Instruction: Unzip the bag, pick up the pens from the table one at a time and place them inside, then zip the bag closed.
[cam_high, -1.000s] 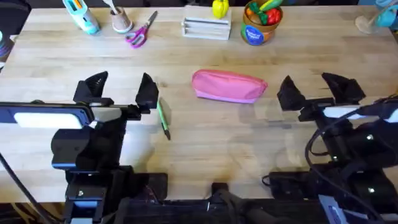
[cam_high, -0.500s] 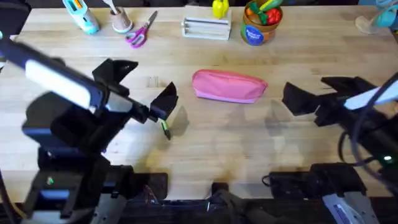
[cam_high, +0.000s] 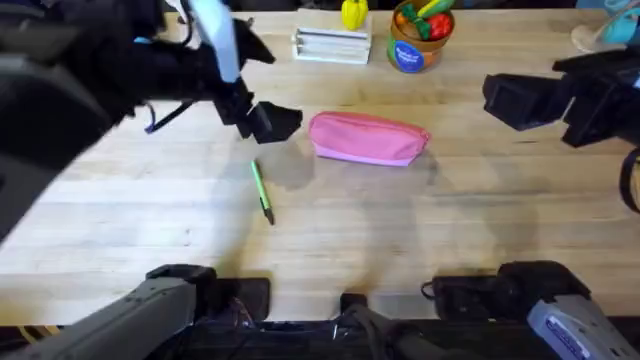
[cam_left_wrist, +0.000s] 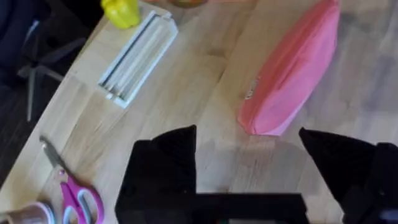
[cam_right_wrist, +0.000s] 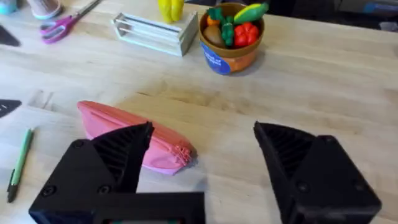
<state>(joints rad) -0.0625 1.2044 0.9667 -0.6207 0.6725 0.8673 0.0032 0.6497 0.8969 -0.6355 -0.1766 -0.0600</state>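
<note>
Wooden table (cam_high: 480, 220), zipped pink bag (cam_high: 368, 138)

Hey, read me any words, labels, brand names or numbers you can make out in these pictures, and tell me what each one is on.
Nothing can be read with confidence.
Orange tub of toy food: white lettering on its side, too blurred to read.
Pink bag: a small tag at the end by its zipper, too small to read.
Green pen: no visible print.

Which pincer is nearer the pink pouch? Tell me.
Left. The left pincer hovers just off the pink pouch's left end; the right pincer is well off to its right, open.
</note>
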